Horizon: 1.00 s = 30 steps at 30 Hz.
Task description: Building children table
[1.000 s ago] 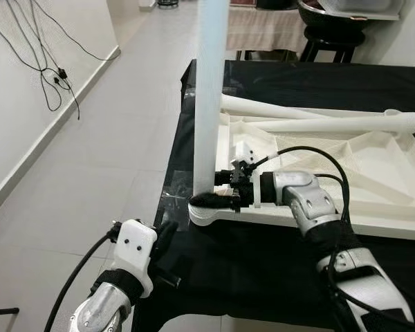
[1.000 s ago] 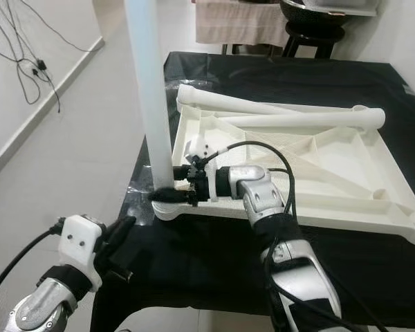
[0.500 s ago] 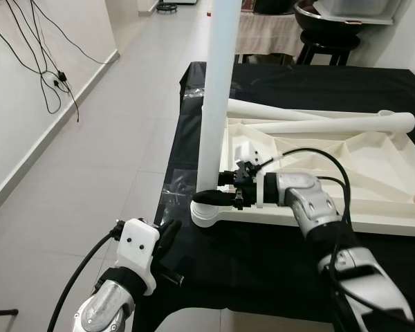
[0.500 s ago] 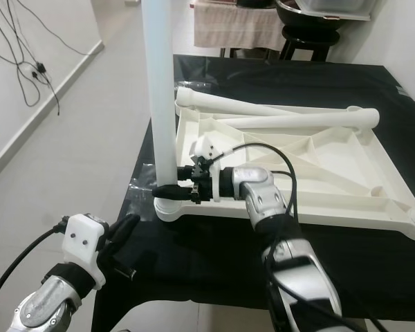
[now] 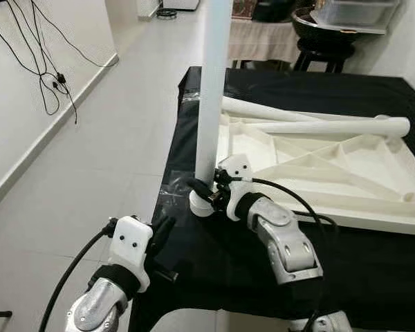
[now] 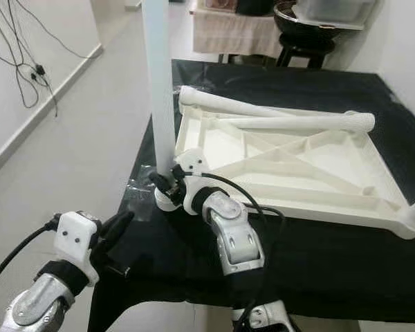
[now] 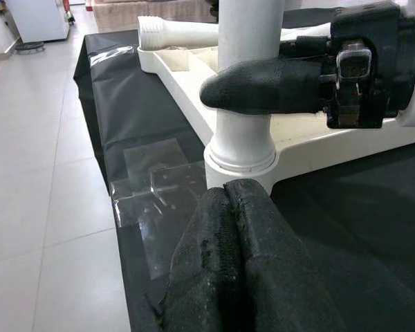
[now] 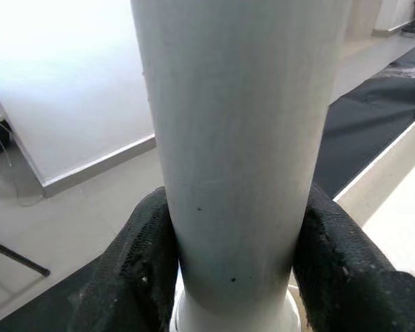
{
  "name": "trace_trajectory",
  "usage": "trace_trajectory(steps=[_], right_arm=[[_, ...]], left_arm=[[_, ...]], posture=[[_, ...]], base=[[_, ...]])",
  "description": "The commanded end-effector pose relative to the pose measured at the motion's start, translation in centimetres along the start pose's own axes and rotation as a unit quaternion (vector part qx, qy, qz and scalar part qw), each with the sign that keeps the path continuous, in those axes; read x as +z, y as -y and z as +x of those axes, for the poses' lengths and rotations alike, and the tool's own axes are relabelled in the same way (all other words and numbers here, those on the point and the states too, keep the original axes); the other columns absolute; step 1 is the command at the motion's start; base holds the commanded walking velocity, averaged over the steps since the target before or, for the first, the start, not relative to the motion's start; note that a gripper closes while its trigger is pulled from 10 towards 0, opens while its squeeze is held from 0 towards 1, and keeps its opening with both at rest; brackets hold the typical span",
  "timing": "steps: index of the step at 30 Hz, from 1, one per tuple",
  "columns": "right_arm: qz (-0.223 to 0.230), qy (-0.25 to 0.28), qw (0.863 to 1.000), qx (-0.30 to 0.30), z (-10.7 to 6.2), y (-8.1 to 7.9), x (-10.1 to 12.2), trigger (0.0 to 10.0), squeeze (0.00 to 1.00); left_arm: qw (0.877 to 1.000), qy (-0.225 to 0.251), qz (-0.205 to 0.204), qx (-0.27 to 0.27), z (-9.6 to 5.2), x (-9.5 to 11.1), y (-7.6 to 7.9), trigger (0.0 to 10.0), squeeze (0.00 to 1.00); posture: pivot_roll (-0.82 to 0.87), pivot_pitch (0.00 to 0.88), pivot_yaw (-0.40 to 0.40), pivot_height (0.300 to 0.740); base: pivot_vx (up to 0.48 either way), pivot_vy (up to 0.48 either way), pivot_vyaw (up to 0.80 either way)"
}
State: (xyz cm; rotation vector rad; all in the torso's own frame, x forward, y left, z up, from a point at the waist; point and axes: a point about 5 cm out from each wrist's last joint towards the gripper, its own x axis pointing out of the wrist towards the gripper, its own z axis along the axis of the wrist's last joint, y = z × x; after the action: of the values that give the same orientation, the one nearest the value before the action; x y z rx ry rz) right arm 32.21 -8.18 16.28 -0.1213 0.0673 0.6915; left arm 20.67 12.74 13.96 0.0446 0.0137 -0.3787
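We saw the white plastic tabletop (image 5: 318,162) lying upside down on the bench (image 5: 263,249), which was draped in a black cloth, with its ribbed underside facing up. It took up most of the bench's width, its near-left corner socket (image 5: 200,204) sitting close to the left edge, beside a patch of clear tape (image 7: 162,194) stuck to the cloth. One white table leg (image 5: 213,90) stood upright in that corner socket. Two more loose legs (image 5: 325,126) lay across the far part of the upturned tabletop, near its far edge.

Our right tool (image 5: 204,188) was at the base of the upright leg, just above the socket. In the right wrist view its two black fingers (image 8: 149,270) sat on opposite sides of the leg and touched it, so it was pinching the leg. The silver right arm (image 5: 283,238) stretched over the black cloth from the near edge of the bench.

Our left tool (image 7: 235,270) hung just inside the near-left edge of the bench, its fingers over the black cloth. In the left wrist view its fingers lay pressed together with nothing between them, pointing toward the socket and near it but not touching it.

Beyond the far edge of the bench we saw a dark stool (image 5: 325,52). Black cables (image 5: 45,83) hung against the white wall on the left.
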Motion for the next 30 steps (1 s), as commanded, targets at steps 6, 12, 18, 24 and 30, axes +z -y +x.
trace_trajectory(steps=[6,12,18,24,30], right_arm=[[0.016,0.029,0.979,0.199,0.1,-0.8,1.2,10.0,0.00],[0.008,0.022,0.952,0.304,0.8,0.5,1.4,10.0,0.00],[0.019,0.016,0.923,0.384,1.6,0.8,2.1,10.0,0.00],[0.021,0.001,0.911,0.413,1.8,1.0,2.0,0.0,0.00],[0.019,0.008,0.913,0.407,1.5,1.7,1.7,0.0,0.00]], left_arm=[[1.000,-0.006,-0.005,0.001,0.4,-0.5,0.0,10.0,0.00],[1.000,-0.008,-0.009,-0.003,0.6,-0.8,0.1,10.0,0.00],[1.000,-0.008,-0.010,-0.003,0.7,-0.9,0.0,10.0,0.00],[1.000,-0.007,-0.011,-0.004,0.8,-1.0,0.1,10.0,0.00],[1.000,-0.006,-0.012,-0.005,0.8,-1.0,0.2,10.0,0.00]], posture=[[0.02,0.108,-0.027,0.740],[0.03,0.095,-0.028,0.740],[0.05,0.076,-0.026,0.740],[0.05,0.069,-0.028,0.740],[0.04,0.069,-0.029,0.740]], base=[[0.000,0.000,0.00],[0.000,0.000,0.00],[0.000,0.000,0.00],[0.000,0.000,0.00],[0.000,0.000,0.00]])
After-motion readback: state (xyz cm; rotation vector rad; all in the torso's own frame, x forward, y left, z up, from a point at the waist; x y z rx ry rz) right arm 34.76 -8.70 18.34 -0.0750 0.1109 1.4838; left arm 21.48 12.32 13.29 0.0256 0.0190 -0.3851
